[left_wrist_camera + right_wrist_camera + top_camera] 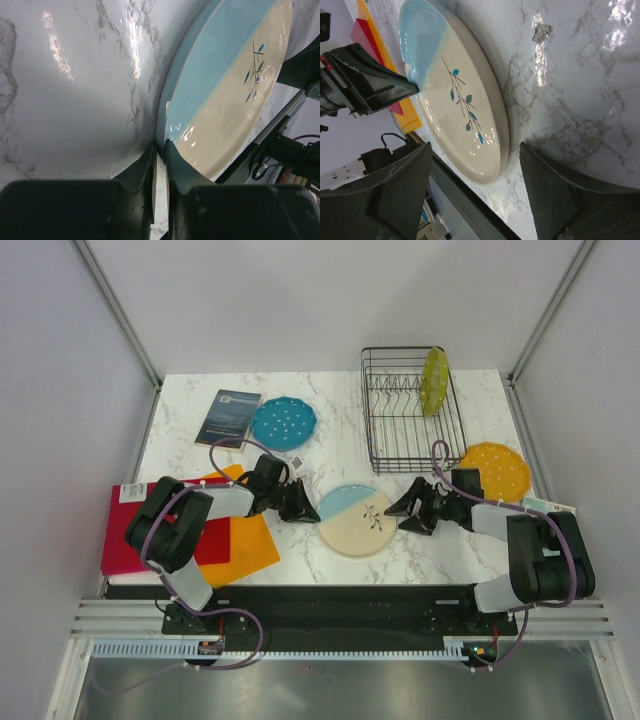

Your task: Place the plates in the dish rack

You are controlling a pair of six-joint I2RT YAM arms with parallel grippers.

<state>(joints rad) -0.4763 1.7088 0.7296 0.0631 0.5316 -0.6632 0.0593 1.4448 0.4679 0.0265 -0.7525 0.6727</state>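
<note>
– Near side of the dish rack (400, 410), flat on the marble table (330, 455), we've got the cream plate (357, 520) w/ the blue segment & leaf sprig. Left gripper (303, 506) is at its left rim, right gripper (400, 508) at its right rim.
– Claws?
– Left wrist view: the left one's two fingers (137, 172) are pinched on the plate's rim, blue side, w/ the rim edge in the thin slit betw. them. The right one's spread wide. In its wrist view the rim sits betw. its fingers (400, 185), close to one, touching neither as far as we see.
– Plate lifted?
– No, it's still on the table.
– Other plates, rel. to the rack?
– Lime-green plate (435, 381) stands upright inside it, right side, far end. Orange plate (494, 470) lies flat just beside the rack's near right corner. Teal plate (283, 421) lies flat to the rack's left, apart from it.
– Anything else?
– Dark booklet (228, 417) just beside the teal plate, further left of the rack. Orange sheet (245, 540) & red sheet (130, 530) lie well to the rack's near left, partly under the left arm.
</note>
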